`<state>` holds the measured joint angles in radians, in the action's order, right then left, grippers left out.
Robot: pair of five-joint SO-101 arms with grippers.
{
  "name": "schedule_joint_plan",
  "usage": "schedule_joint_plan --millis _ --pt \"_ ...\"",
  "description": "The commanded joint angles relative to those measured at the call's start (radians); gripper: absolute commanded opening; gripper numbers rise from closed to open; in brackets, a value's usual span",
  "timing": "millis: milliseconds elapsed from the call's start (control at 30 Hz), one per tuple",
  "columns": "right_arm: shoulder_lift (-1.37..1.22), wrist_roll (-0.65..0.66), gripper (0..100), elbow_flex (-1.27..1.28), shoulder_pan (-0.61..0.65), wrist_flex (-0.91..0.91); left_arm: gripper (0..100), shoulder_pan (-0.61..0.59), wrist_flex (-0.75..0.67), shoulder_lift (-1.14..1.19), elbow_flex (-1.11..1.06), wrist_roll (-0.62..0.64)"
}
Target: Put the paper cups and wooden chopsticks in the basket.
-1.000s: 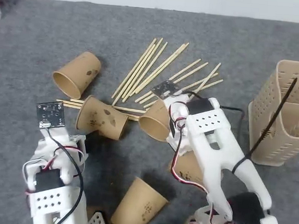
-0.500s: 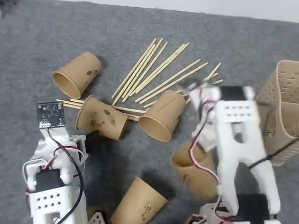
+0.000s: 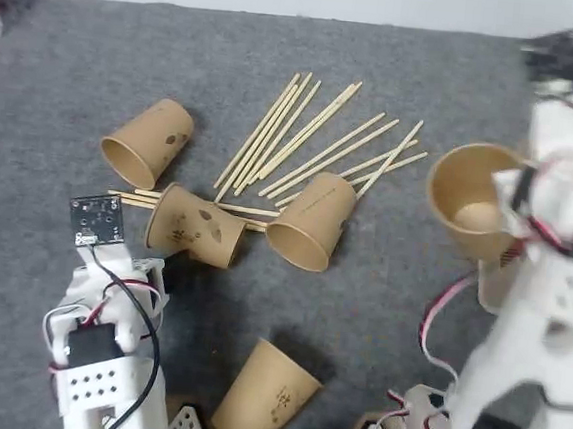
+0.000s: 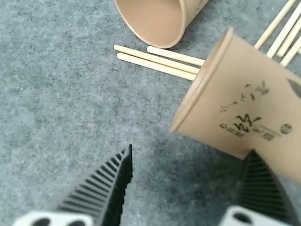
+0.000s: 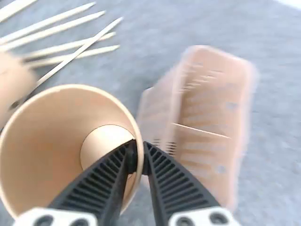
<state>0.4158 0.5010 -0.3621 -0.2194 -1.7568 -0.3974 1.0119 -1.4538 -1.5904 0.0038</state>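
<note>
cup by the bases point(image 3: 266, 393) lies on its side between the two arms, untouched. left gripper point(image 4: 188, 157) hangs just past it over the grey mat point(image 3: 429, 76), jaws spread wide and holding nothing. tipped cup point(image 4: 244, 108) lies right beside one of its fingers, resting across three stray sticks. beyond that we see middle cup point(image 3: 311, 222) and side cup point(image 3: 150, 142), both on their sides. then come the main chopsticks point(image 3: 313, 142), fanned out flat with long axes running diagonally away from the arms. furthest out, right gripper point(image 5: 136, 151) is clamped on the rim of the held cup point(image 5: 61, 141), one finger inside the wall and one outside. the cup is up off the mat with its mouth turned upward. basket point(image 5: 211, 103) stands just beside the held cup, on the side away from the chopsticks. we judge that is the relation that counts: the cup has to go sideways over the basket rim before release. we cannot tell if cup and basket touch. right arm is clearly nearer the basket. four cups and all the sticks are left on the mat.
</note>
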Motion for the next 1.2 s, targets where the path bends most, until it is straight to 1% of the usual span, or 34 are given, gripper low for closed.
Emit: schedule_joint_plan --millis 0,67,200,267,467,633,733,833,933,1167 --pt "0.096 -0.011 0.7 -0.100 -0.096 -0.036 35 0.006 -0.018 -0.011 0.007 0.003" --pt "0.111 -0.014 0.7 -0.120 -0.157 -0.028 35 0.006 -0.018 -0.011 0.007 0.003" --pt "0.087 -0.083 0.7 -0.109 -0.323 0.013 35 0.006 -0.018 -0.011 0.005 0.003" --pt "0.045 -0.086 0.7 -0.107 -0.352 0.013 35 0.006 -0.018 -0.011 0.005 0.003" --pt "-0.067 -0.098 0.7 -0.107 -0.387 0.068 35 0.006 -0.018 -0.011 0.005 0.003" --pt "-0.114 -0.107 0.7 -0.112 -0.392 0.088 35 0.006 -0.018 -0.011 0.005 0.003" --pt "-0.085 -0.164 0.7 -0.199 -0.390 0.111 35 0.006 -0.018 -0.011 0.005 0.003" --pt "-0.058 -0.187 0.7 -0.276 -0.374 0.105 35 0.006 -0.018 -0.011 0.005 0.003" --pt "-0.061 -0.183 0.7 -0.278 -0.352 0.084 35 0.006 -0.018 -0.011 0.005 0.003" --pt "-0.194 -0.183 0.7 -0.278 -0.355 0.004 35 0.006 -0.018 -0.011 0.005 0.003"
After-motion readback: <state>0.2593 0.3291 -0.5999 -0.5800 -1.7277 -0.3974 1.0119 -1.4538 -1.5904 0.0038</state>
